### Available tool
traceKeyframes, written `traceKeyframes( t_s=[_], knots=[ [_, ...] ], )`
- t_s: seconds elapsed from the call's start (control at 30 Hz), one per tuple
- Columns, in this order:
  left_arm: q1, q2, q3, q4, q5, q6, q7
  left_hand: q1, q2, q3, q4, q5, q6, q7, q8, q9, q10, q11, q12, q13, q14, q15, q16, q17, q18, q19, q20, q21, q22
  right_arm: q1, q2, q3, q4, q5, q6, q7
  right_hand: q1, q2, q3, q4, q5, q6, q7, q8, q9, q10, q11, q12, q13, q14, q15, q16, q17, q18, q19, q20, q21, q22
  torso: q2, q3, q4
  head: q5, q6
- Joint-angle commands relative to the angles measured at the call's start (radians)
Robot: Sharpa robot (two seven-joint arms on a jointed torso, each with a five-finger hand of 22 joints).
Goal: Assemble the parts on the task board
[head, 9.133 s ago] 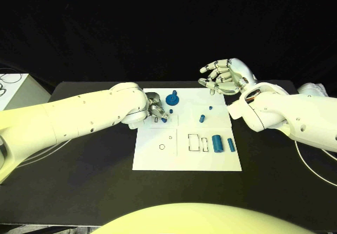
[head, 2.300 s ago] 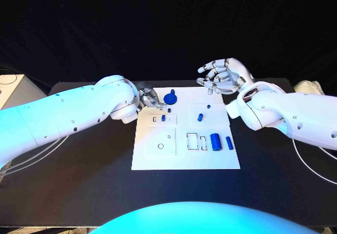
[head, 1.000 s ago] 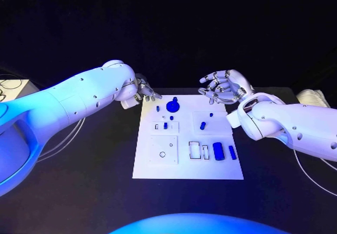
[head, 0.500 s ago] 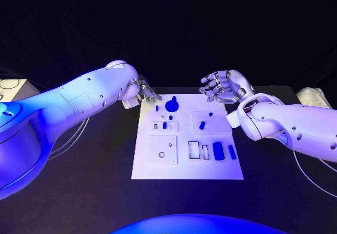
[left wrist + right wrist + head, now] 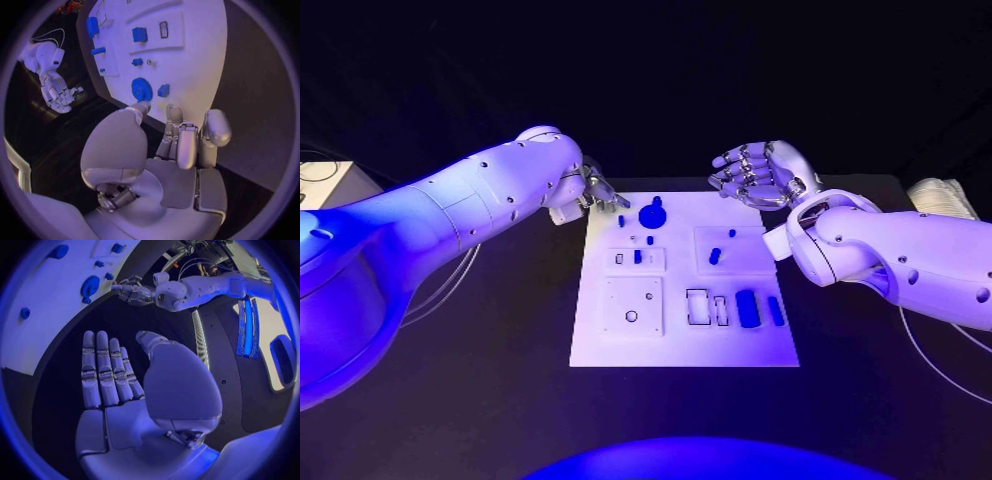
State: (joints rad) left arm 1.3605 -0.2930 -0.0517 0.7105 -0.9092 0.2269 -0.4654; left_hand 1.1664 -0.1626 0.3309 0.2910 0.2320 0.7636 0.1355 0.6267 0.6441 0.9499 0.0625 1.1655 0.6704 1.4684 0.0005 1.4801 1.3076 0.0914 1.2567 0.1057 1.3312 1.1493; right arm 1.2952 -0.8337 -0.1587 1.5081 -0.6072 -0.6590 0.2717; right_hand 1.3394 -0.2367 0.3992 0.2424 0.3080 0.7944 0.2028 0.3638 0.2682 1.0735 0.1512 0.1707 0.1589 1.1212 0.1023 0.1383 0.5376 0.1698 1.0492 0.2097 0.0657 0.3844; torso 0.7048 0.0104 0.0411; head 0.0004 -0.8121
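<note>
The white task board lies in the middle of the black table. Blue parts sit on it: a round disc at the far edge, a short peg standing in a small slot plate, a peg on the right plate, and a thick cylinder beside a thin one. My left hand hovers off the board's far left corner, fingers apart, holding nothing. My right hand hangs beyond the far right corner, palm bare and fingers stretched. The disc lies just ahead of the left fingertips.
A white box stands at the table's left edge and a pale object at its right edge. Cables trail under my left arm. Bare black table flanks the board.
My left hand, earlier over the slot plate with a blue peg, has let go and drawn back to the far left corner; the peg stands in the slot. The right hand barely moved.
</note>
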Motion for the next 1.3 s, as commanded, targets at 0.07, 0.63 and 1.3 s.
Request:
traceKeyframes(
  t_s=[0.07,0.63,1.3],
  knots=[
    [-0.001,0.004,-0.001,-0.003,-0.004,0.024,0.01,-0.009,0.004,-0.004,0.0,0.0,0.01,-0.002,0.008,0.0,0.012,-0.001,0.008,0.004,0.03,0.0,0.006,0.096,0.006,0.012,0.0,0.007,0.006,0.0,0.002,0.001,0.0,0.037,0.002,0.044,-0.008,0.005,0.0,-0.011,-0.002,-0.014,0.024,0.001,-0.004,-0.005,0.01,-0.012,-0.026,-0.015,0.009,-0.026,-0.029,0.013,-0.02,0.01,-0.003,-0.037,0.0,-0.0001,0.0014,0.0,-0.001],
    [-0.012,0.013,-0.007,-0.009,0.015,0.047,0.022,0.012,0.018,0.002,-0.004,0.002,0.014,-0.008,0.013,-0.002,0.019,-0.007,0.012,0.005,0.033,-0.005,0.011,0.101,0.004,0.018,-0.004,0.013,0.015,0.0,0.007,0.001,-0.003,0.052,0.009,0.055,-0.013,0.016,-0.007,-0.034,-0.001,-0.039,0.04,-0.016,-0.021,-0.041,0.03,-0.046,-0.091,-0.068,0.034,-0.075,-0.118,0.012,-0.07,0.034,-0.003,-0.132,0.001,0.0008,0.0001,-0.003,-0.005],
    [-0.017,0.014,-0.008,-0.01,0.028,0.041,0.032,0.07,0.045,0.027,-0.01,0.002,0.024,-0.017,0.023,-0.005,0.034,-0.015,0.018,0.011,0.036,-0.013,0.015,0.105,0.002,0.025,-0.01,0.021,0.026,0.0,0.011,0.001,-0.006,0.055,0.013,0.052,-0.015,0.016,-0.009,-0.036,0.0,-0.042,0.043,-0.02,-0.023,-0.045,0.033,-0.05,-0.093,-0.072,0.036,-0.074,-0.125,0.013,-0.072,0.036,-0.002,-0.139,0.001,0.0005,0.0008,-0.002,-0.01]
  ],
)
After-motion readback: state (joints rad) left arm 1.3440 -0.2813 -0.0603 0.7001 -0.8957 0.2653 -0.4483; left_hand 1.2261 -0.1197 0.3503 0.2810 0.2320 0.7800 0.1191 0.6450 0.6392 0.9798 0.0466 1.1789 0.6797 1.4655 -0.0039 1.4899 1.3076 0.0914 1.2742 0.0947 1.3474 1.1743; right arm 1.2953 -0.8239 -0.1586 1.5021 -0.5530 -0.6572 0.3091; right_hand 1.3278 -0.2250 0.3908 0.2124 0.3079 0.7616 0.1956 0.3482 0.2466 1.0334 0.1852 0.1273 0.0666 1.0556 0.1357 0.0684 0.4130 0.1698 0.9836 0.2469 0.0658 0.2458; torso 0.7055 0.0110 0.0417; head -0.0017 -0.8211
